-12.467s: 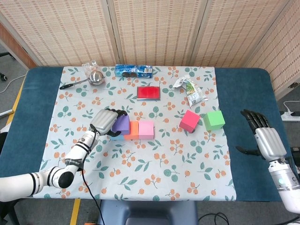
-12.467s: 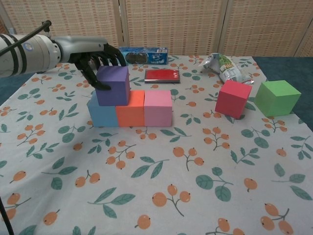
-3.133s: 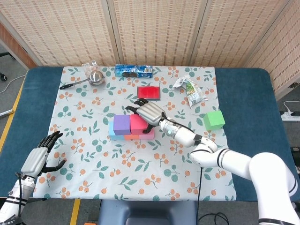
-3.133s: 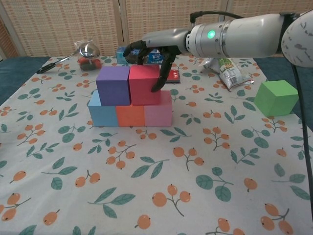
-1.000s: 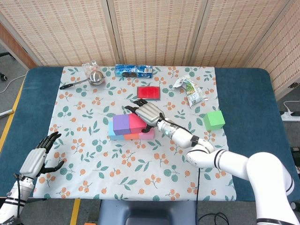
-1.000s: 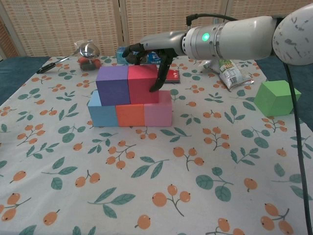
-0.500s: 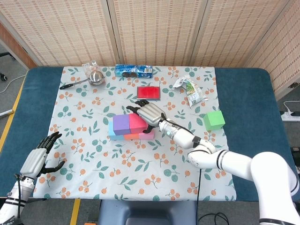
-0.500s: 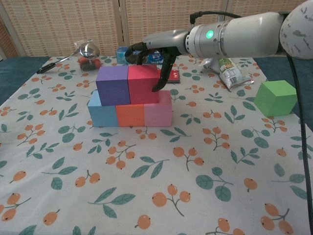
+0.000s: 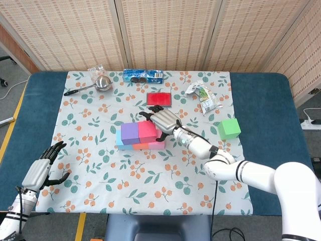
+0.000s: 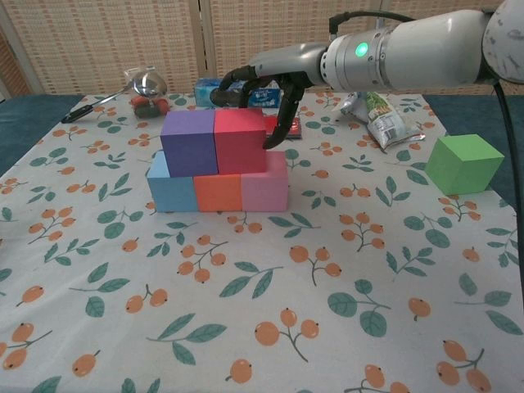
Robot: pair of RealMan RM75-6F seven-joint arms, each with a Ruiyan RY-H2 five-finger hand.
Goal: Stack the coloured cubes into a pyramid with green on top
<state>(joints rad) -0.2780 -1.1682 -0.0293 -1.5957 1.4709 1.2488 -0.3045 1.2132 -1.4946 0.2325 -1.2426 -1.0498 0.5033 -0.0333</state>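
On the floral cloth a blue cube, an orange cube and a pink cube form a row. A purple cube and a red cube sit on top of them, side by side. My right hand hovers just behind and to the right of the red cube, fingers spread, holding nothing; it also shows in the head view. The green cube stands alone at the far right. My left hand hovers open off the cloth's near left corner.
Behind the stack lie a flat red box, a blue biscuit packet, a crumpled snack bag and a metal ladle. The cloth in front of the cubes is bare.
My right hand has let go of the red cube and drawn back a little to the right. The red cube has moved from the cloth onto the row beside the purple one. The left hand has let go of the purple cube and moved away.
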